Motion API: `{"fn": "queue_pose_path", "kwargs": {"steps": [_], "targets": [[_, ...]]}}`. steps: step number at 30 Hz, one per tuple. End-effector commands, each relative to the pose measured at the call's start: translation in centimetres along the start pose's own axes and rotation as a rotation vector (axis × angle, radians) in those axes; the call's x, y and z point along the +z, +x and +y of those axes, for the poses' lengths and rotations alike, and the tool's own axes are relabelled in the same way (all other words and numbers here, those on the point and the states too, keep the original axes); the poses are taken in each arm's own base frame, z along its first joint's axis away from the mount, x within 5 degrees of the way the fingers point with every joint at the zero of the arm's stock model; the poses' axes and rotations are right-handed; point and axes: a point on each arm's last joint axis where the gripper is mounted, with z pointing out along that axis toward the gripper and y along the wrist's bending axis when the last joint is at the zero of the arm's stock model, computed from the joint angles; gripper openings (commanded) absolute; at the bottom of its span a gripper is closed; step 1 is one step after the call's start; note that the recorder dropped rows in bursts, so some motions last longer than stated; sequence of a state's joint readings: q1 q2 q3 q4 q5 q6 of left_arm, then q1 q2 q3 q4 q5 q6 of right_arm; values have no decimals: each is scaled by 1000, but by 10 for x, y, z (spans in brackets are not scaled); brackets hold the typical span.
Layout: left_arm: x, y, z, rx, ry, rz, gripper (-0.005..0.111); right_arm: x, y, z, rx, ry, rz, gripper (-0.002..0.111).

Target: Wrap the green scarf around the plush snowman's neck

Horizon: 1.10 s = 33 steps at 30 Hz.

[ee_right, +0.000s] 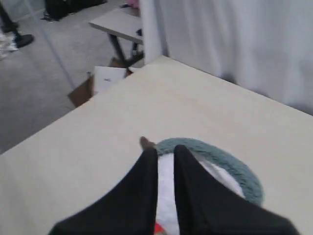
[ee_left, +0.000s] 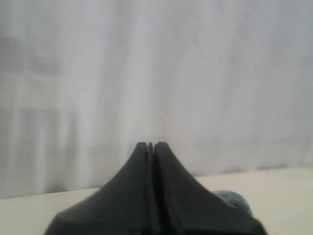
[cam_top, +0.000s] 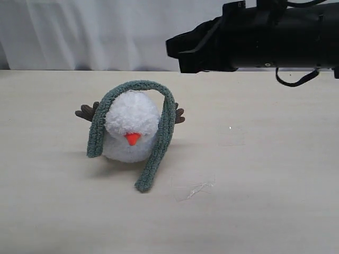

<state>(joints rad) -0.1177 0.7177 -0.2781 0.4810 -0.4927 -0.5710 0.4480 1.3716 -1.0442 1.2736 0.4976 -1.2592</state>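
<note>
Here's the small, round, fluffy white plush snowman (cam_top: 131, 129) sitting on the pale wood-look worktop (cam_top: 265, 185), orange cone nose (cam_top: 132, 138) pointing towards the exterior camera and its brown corduroy twig arms (cam_top: 87, 112) poking out behind it on either side. The long, fuzzy, dull green scarf (cam_top: 165, 124) of knit fabric is arched right over the top of the snowman's head, not round its neck. One end hangs down the view-left flank of the snowman to the worktop, and the longer end runs down the view-right flank and trails out onto the worktop in front of the snowman. The black right hand (cam_top: 176, 55) hovers above the snowman and off to its view-right, well clear of the plush. In its own wrist view the right hand (ee_right: 165, 152) has its two fingers parted by a narrow slit, white plush showing through, gripping nothing. The left hand (ee_left: 150, 146) shows only in its wrist view, fingers pressed flat together with nothing between them, and a bit of the scarf peeks out beside it. A white curtain (cam_top: 79, 32) hangs behind the snowman. Past the worktop's far edge, a white sheet (ee_right: 108, 77) lies on a cardboard box on the floor, with dark marks too small to read.
</note>
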Motion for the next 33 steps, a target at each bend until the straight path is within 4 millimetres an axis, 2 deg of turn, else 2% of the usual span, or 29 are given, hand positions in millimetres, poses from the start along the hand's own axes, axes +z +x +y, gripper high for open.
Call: {"fn": "queue_pose_path", "kwargs": {"steps": [1, 3, 6, 15, 19, 27, 33], "targets": [[56, 18, -20, 164, 417, 18, 0, 22, 15, 1, 7, -156, 42, 12], [83, 33, -21, 279, 544, 25, 0, 38, 26, -7, 38, -154, 86, 6], [110, 51, -12, 378, 551, 62, 0, 53, 33, -13, 54, -169, 117, 4], [168, 96, 4, 524, 679, 259, 0, 98, 42, -36, 118, -170, 181, 4], [177, 104, 8, 553, 678, 272, 0, 113, 50, -44, 134, -166, 215, 4], [183, 101, 9, 565, 675, 254, 0, 131, 67, -53, 148, -162, 255, 4], [182, 121, 12, 547, 698, 358, 0, 133, 71, -55, 143, -161, 265, 4]]}}
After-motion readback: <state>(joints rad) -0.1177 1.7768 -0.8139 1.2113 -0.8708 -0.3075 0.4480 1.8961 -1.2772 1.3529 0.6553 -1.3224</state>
